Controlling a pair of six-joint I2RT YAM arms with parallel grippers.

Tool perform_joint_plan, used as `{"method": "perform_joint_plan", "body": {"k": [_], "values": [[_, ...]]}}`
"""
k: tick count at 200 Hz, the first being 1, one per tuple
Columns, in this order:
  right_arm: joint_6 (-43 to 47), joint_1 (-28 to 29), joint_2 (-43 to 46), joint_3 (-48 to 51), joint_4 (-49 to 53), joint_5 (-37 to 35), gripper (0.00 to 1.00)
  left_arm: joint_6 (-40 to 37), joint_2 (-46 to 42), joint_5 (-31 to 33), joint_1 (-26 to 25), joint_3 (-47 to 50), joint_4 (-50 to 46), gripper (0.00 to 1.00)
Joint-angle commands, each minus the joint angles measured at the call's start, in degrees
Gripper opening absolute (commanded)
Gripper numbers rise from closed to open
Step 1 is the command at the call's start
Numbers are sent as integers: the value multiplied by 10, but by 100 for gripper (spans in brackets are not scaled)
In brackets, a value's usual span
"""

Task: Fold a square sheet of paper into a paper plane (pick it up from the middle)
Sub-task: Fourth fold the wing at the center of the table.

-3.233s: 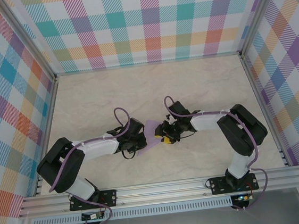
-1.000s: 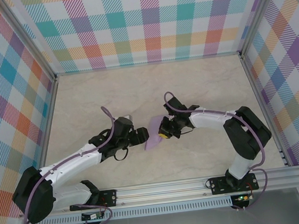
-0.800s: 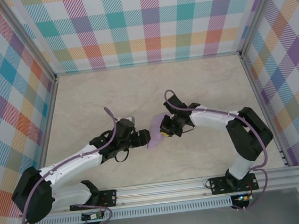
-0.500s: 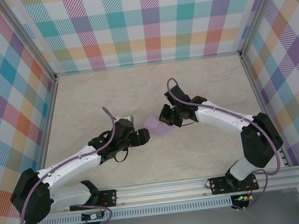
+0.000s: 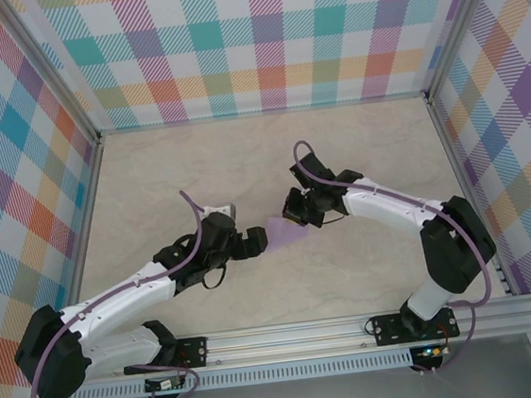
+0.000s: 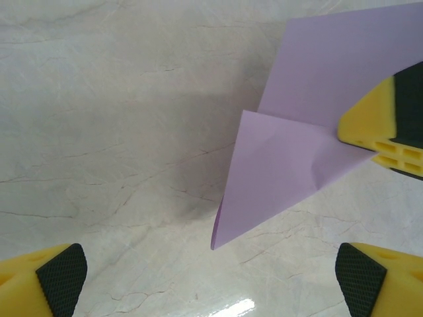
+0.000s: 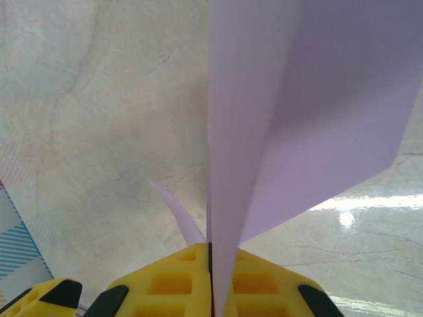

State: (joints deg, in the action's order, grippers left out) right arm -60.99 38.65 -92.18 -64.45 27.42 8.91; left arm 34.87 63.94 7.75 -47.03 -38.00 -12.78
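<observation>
I see one purple paper point(image 5: 283, 232). I have two arms, a left arm point(image 5: 133, 294) and a right arm point(image 5: 390, 208). There is one bench point(image 5: 242, 159).

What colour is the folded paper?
Plain lilac-purple paper, clearest in the left wrist view.

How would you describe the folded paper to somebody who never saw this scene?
Find the middle of the marbled table, between the left arm and right arm. There the right gripper pinches a folded paper: thin, pointed, lilac, unlike those bulky arms.
</observation>
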Motion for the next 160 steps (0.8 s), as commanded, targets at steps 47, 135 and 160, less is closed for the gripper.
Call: {"method": "perform_joint_plan", "body": {"k": [47, 135, 160], "values": [[-74, -3, -72, -10, -31, 99, 6, -107, 26, 31, -43, 45, 123, 98], [-103, -40, -91, -7, -11, 163, 8, -329, 146, 36, -69, 104, 365, 78], [-108, -47, -96, -8, -10, 185, 8, -362, 170, 32, -70, 113, 395, 70]]}}
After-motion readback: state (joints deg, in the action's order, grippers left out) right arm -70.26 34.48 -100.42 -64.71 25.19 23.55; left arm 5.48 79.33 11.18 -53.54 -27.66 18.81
